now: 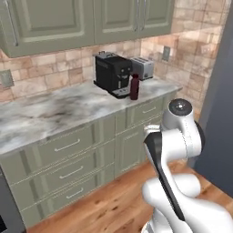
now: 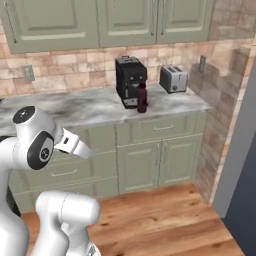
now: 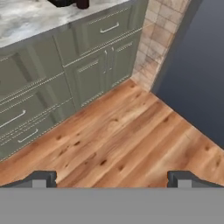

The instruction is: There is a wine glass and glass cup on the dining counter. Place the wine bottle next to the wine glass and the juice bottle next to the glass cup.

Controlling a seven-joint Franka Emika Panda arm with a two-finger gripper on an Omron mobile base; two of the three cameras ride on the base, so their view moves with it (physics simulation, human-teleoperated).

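The juice bottle [image 1: 134,86] [image 2: 142,97], a dark maroon container, stands upright on the marble worktop [image 1: 45,113] just in front of the coffee machine. Its base peeks in at the top edge of the hand view [image 3: 82,3]. My gripper [image 3: 113,181] is open, its two dark fingertips [image 3: 43,178] spread wide with nothing between them. It hangs over the wooden floor, well short of the worktop and pointing down. The wine bottle, the wine glass, the glass cup and the dining counter are out of view.
A black coffee machine [image 1: 111,73] and a silver toaster [image 1: 143,67] stand at the back of the worktop. Green drawers and doors [image 2: 145,160] run below it, wall cabinets above. A tall dark panel [image 2: 245,175] closes the right side. Open wooden floor [image 3: 122,135] lies in front.
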